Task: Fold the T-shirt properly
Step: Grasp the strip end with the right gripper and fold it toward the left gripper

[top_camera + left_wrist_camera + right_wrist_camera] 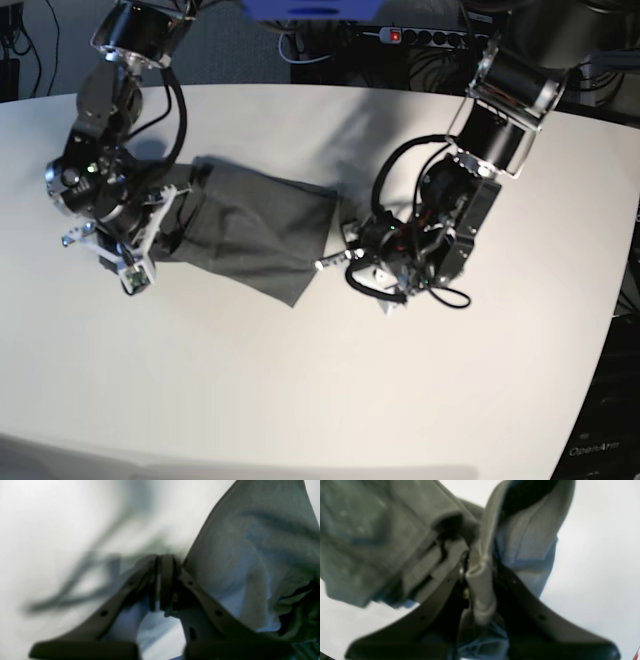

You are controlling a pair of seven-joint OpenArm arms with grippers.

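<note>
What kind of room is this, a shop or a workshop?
Probably a robotics lab: two arms work a T-shirt on a bare white table, with a power strip and tangled cables behind.

The T-shirt (255,228) is plain dark grey, the table (330,400) white, both arms black.

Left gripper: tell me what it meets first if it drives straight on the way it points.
Probably the bare white table. The left gripper looks shut, and the thin dark grey T-shirt lies off to one side, though blur leaves depth unclear.
</note>
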